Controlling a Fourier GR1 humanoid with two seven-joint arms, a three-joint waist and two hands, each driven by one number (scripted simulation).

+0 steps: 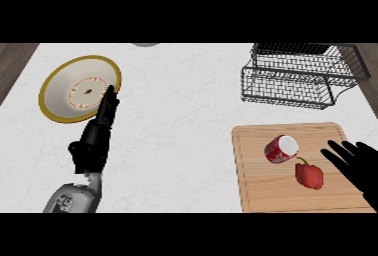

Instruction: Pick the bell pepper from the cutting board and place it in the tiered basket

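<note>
Red bell pepper [309, 175] lying on wooden cutting board [258, 195] at lower right of white counter [184, 125], green stem pointing up-left. Not held, not touched.

Red can [280, 149] standing upright on same board, just up-left of pepper, pale end facing up; near pepper stem, contact not determinable.

Right hand [356, 162] entering from right edge over board's right side, fingers straight and spread apart, tips near pepper's right side but clear of it. Nothing grasped.

Left hand [100, 135] at left of counter, fingers straight and held together, pointing up toward plate [63, 82]; fingertips overlapping plate's lower right rim. Nothing grasped.

Plate: cream with yellow rim and ring of red specks, upper left.

Black wire tiered basket [295, 75] at upper right, well apart from pepper, beyond board's far edge.
</note>
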